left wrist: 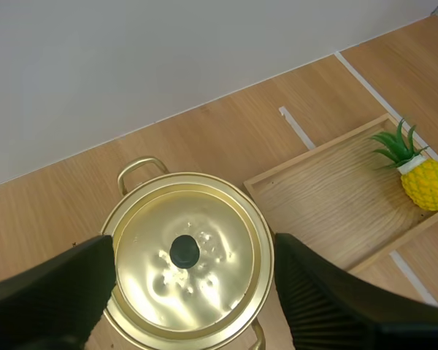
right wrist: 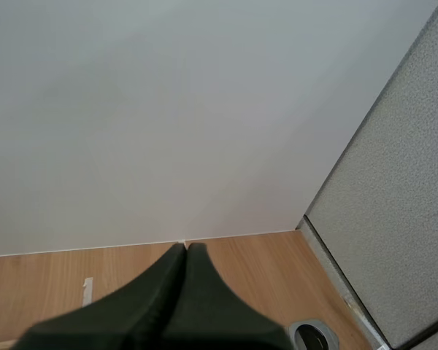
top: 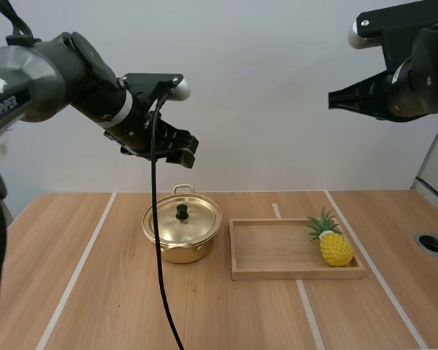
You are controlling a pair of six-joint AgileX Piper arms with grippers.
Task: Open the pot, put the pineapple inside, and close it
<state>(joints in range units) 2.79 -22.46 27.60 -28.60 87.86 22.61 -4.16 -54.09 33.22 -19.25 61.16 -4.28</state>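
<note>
Wooden table [top: 95, 292] holds one lidded golden pot [top: 182, 233] and one wooden tray [top: 277, 274] with one pineapple [top: 335, 248]. Left arm [top: 29, 80] reads "PiPER". Left gripper [top: 184, 152] is spread wide, right gripper [top: 336, 100] pressed together, both empty.

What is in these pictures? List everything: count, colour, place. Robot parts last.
pot: one, gold, on the table beside the tray's left end
lid: one, gold, seated on the pot
knob: one, black, at the lid's centre
tray: one, light wood, on the table right of the pot
pineapple: one, yellow with green leaves, in the tray at its right end
table: one, wood with white lines
hole: one, grey-rimmed, in the table near its right edge
left gripper: one, black, open, above the pot
right gripper: one, black, shut, high over the table's right side
</note>
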